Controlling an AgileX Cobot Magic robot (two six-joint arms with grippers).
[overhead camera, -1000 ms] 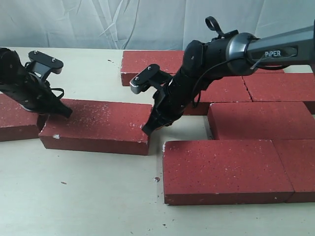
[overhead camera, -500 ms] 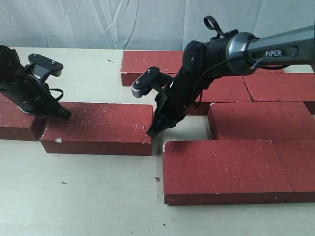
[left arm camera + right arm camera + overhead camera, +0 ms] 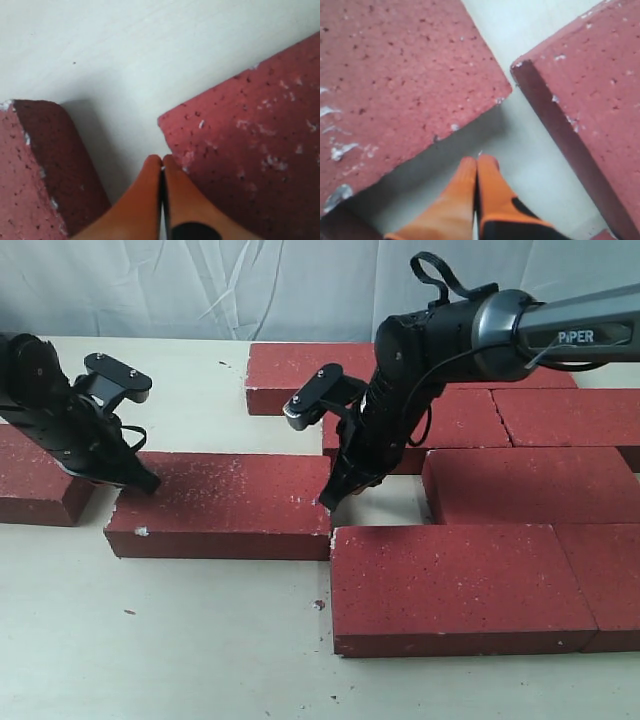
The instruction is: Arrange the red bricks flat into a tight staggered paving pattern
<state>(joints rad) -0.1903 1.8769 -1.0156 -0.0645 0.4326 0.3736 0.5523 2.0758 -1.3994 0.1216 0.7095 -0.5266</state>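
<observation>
**Loose brick slightly too far forward, gap to close on its right**

Here's the loose brick (image 3: 220, 502), lying flat on the table (image 3: 200, 650), long axis running left to right across the exterior view. Both arms are on it, one at each end.

The left gripper (image 3: 161, 161) has its orange fingers pinched together on nothing, tips down at the brick's left end, touching or just beside the near corner. The right gripper (image 3: 477, 161) is pinched closed too and empty, with its tips on bare table just off the brick's right far corner.

The relation that matters is the open slot to the right of the loose brick, between it and the second-row brick (image 3: 530, 485), just behind the front brick (image 3: 445, 585). The loose brick's right front corner already sits at or against that front brick's left end. My read is that it needs a small push back to clear the front brick, then a shove rightward along its own long axis. The left gripper is the one placed behind it to push, while the right gripper is standing in the slot and looks likely to need clearing out.

Another brick (image 3: 40, 485) waits at far left.
</observation>
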